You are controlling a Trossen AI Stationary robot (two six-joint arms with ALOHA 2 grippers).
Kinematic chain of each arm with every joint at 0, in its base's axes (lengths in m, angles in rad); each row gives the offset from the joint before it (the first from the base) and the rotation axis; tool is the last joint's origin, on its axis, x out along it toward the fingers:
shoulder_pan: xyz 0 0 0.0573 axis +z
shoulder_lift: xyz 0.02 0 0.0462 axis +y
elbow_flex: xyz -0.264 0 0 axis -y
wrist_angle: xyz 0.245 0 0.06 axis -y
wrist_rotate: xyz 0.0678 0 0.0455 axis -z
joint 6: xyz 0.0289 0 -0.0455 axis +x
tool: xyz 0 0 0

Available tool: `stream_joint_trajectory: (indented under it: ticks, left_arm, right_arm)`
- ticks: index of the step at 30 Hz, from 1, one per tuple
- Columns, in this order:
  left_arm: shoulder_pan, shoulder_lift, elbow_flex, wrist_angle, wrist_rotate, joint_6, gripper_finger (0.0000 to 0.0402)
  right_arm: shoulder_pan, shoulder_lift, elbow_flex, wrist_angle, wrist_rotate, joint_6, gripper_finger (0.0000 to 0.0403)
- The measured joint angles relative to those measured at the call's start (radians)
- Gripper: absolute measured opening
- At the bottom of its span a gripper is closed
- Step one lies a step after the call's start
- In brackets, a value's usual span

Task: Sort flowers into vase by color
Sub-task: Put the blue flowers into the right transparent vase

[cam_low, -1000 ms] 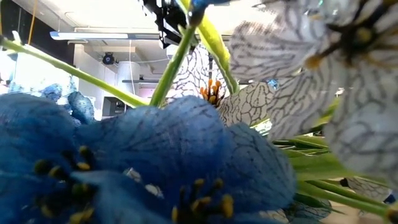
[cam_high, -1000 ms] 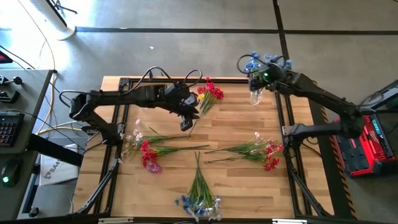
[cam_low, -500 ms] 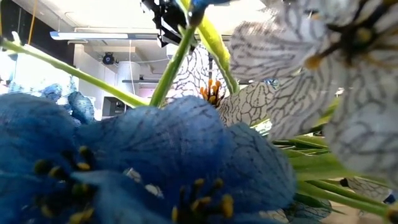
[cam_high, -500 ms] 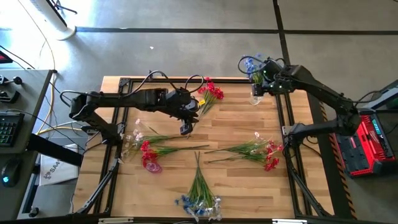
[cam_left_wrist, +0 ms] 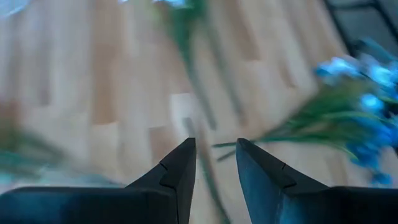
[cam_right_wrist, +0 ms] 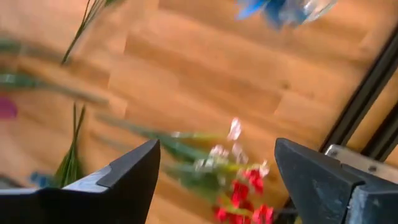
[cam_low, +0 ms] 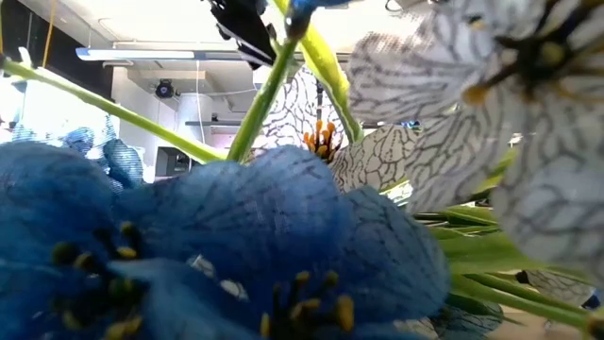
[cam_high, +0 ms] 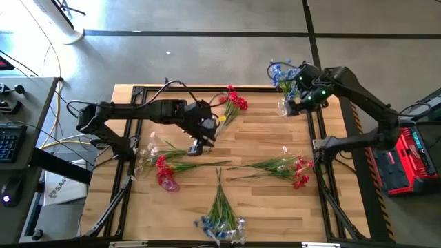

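The wooden counter (cam_high: pixel 255 134) carries everything, and places here are given from the red bunch lying near its far edge.

That red bunch (cam_high: pixel 233 103) lies flat at the far middle of the counter.

The left arm reaches in from the left side, and its left gripper (cam_high: pixel 196 147) hangs just near-side and left of the red bunch, above bare wood. In the left wrist view its fingers (cam_left_wrist: pixel 180 171) stand a narrow gap apart with nothing between them, so the jaws are nearly closed and empty.

The right arm comes in over the counter's right rail. The right gripper (cam_high: pixel 295 105) sits well to the right of the red bunch, just beside a glass vase (cam_high: pixel 282 107) with blue flowers (cam_high: pixel 281 71) in it. The right wrist view shows its fingers (cam_right_wrist: pixel 127 174) spread wide with nothing between them: jaws open, empty.

Loose flowers lie flat toward the near side of the red bunch: a red and white spray (cam_high: pixel 160 164) near-left, a red-tipped spray (cam_high: pixel 286 167) near-right, and a blue and white spray (cam_high: pixel 220 222) at the near edge, straight across the counter. The low view is filled by a blue blossom (cam_low: pixel 217 246) and a veined white blossom (cam_low: pixel 491 85) pressed close to the lens.
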Motion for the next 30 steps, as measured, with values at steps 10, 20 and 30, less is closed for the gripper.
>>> stream_joint_trajectory:
  ticks: [10, 20, 30]
  left_arm:
    - [-0.146, 0.027, -0.048, 0.07, 0.058, 0.227, 0.0104]
    - [-0.258, 0.125, -0.171, 0.288, 0.084, 0.253, 0.0104]
    - [-0.32, 0.307, -0.175, 0.363, 0.026, 0.369, 0.0104]
  right_arm:
    - [0.403, -0.045, 0.003, 0.001, -0.018, 0.382, 0.0304]
    - [0.829, 0.0, 0.002, 0.264, 0.206, 0.801, 0.0304]
    - [1.034, 0.191, 0.002, 0.42, 0.286, 0.907, 0.0304]
